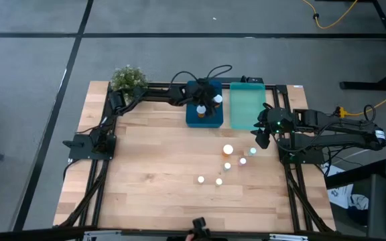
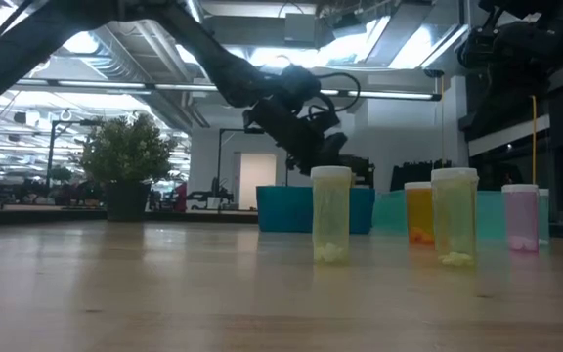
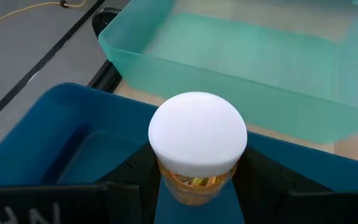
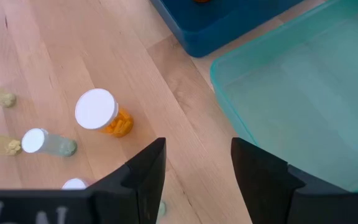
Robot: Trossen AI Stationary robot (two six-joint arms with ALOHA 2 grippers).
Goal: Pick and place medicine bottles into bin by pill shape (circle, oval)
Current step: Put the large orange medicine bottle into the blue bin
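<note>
Clamped between the left gripper's dark fingers is an amber bottle with a white cap, held upright over the dark blue tray, which looks like the reason for the hold: carry it upright, then let it down inside the tray's walls. From above, at least one capped bottle seems to sit in that tray already, so I'd guess this tray takes one pill shape and the teal tray just beside it takes the other; the teal one looks bare. Off to the side, the right gripper hangs with its fingers apart and nothing between them, above the wood near the teal tray's corner. Loose bottles stand grouped on the table nearby. No label is readable; only part of some white lettering shows on the gripper bodies.
</note>
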